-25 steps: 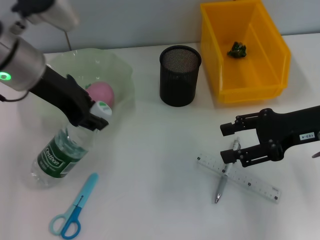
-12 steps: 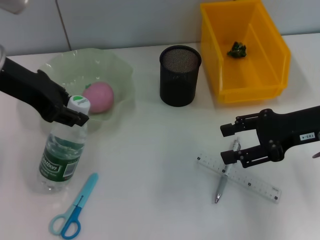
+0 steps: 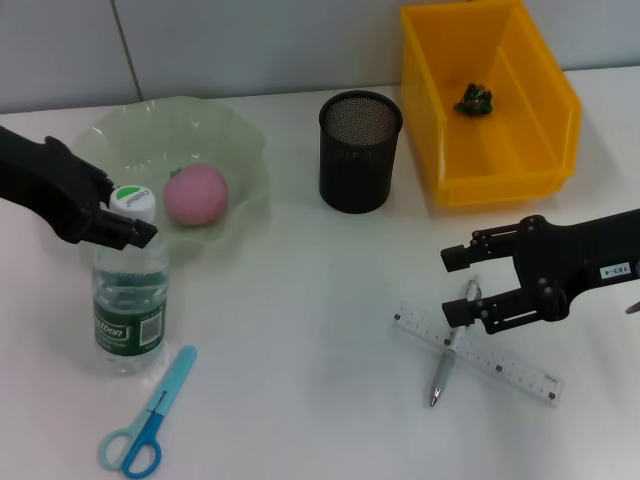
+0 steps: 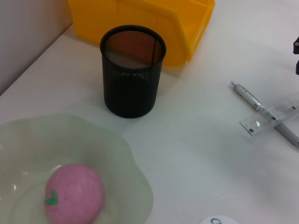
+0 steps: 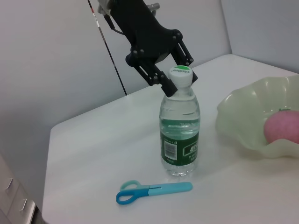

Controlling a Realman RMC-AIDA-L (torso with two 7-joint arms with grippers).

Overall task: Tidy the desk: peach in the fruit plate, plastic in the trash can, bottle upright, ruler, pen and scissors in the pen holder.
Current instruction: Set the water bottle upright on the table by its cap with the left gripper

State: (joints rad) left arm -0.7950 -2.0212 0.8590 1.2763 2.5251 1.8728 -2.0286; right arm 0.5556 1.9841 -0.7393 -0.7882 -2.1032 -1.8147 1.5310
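Observation:
The water bottle (image 3: 128, 295) stands upright on the table left of the plate, and my left gripper (image 3: 128, 222) is shut on its white cap; the right wrist view shows the fingers (image 5: 161, 80) clamping the bottle (image 5: 180, 135). A pink peach (image 3: 196, 194) lies in the pale green fruit plate (image 3: 240, 140). Blue scissors (image 3: 146, 415) lie in front of the bottle. My right gripper (image 3: 457, 285) hangs open over the pen (image 3: 445, 355), which lies crossed on the clear ruler (image 3: 500, 362). The black mesh pen holder (image 3: 360, 150) is empty. Green plastic (image 3: 474, 99) sits in the yellow trash can (image 3: 560, 95).
In the left wrist view the pen holder (image 4: 133, 70) stands before the yellow trash can (image 4: 140, 18), with the peach (image 4: 74, 196) and plate (image 4: 135, 186) close by. White tabletop stretches between the plate and the ruler. A grey wall backs the table.
The left gripper swung the bottle from a lean to upright, moving left and away from the plate. The right arm has not moved.

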